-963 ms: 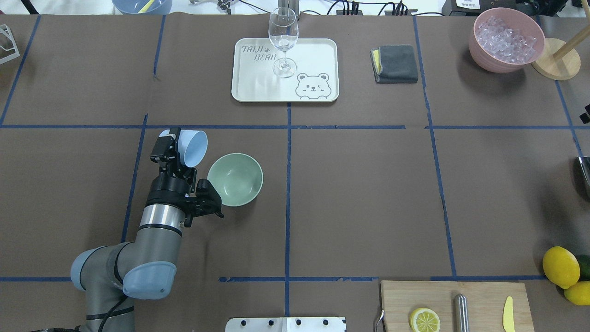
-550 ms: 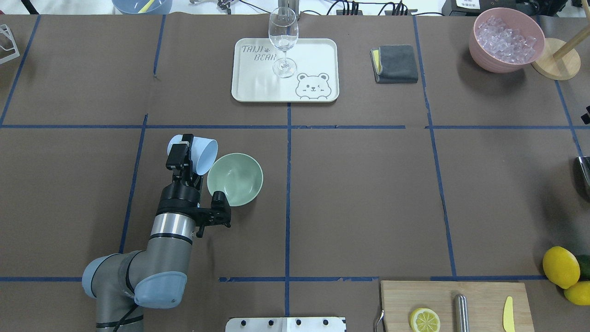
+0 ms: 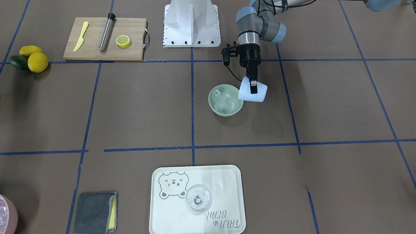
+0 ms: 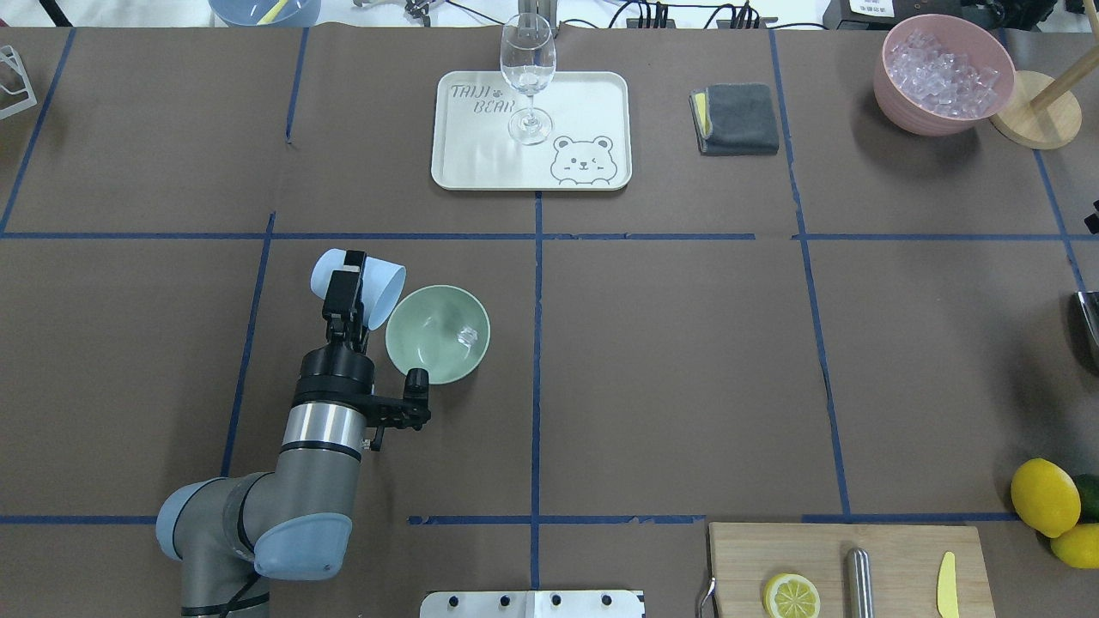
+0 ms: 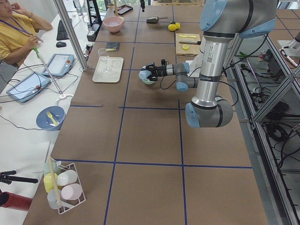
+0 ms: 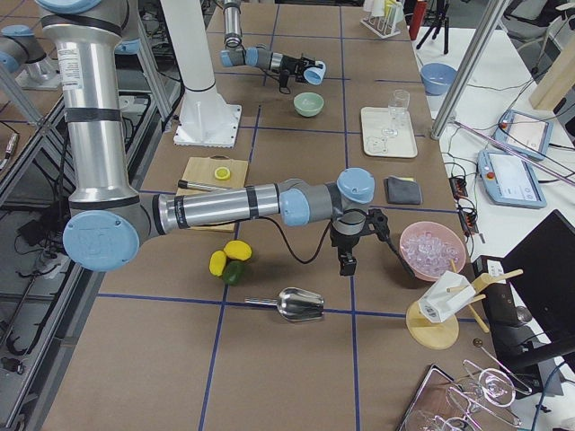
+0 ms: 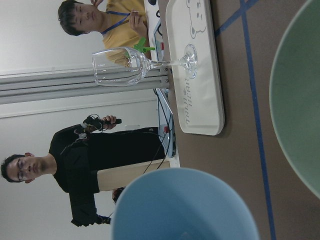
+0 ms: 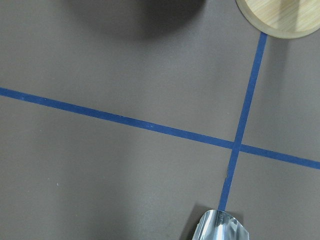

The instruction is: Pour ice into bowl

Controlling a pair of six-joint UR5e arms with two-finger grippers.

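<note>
My left gripper [image 4: 348, 276] is shut on a pale blue cup [image 4: 386, 287], which lies tipped on its side with its mouth over the left rim of the sage-green bowl [image 4: 425, 348]. One clear ice cube [image 4: 468, 335] lies inside the bowl; it also shows in the front-facing view [image 3: 217, 93]. In the left wrist view the cup [image 7: 185, 205] fills the bottom and the bowl [image 7: 300, 90] the right edge. My right gripper [image 6: 346, 263] shows best in the exterior right view, hanging near a pink bowl; I cannot tell whether it is open or shut.
A pink bowl [image 4: 910, 116] full of ice stands at the far right. A white tray [image 4: 584, 103] carries a wine glass [image 4: 527, 69]. There is also a grey cloth [image 4: 743, 118], a cutting board [image 4: 824, 549], lemons [image 4: 1043, 496] and a metal scoop [image 6: 301, 305].
The left gripper moved right and tipped the cup further over the bowl's rim. An ice cube now lies in the bowl, which was empty before.
</note>
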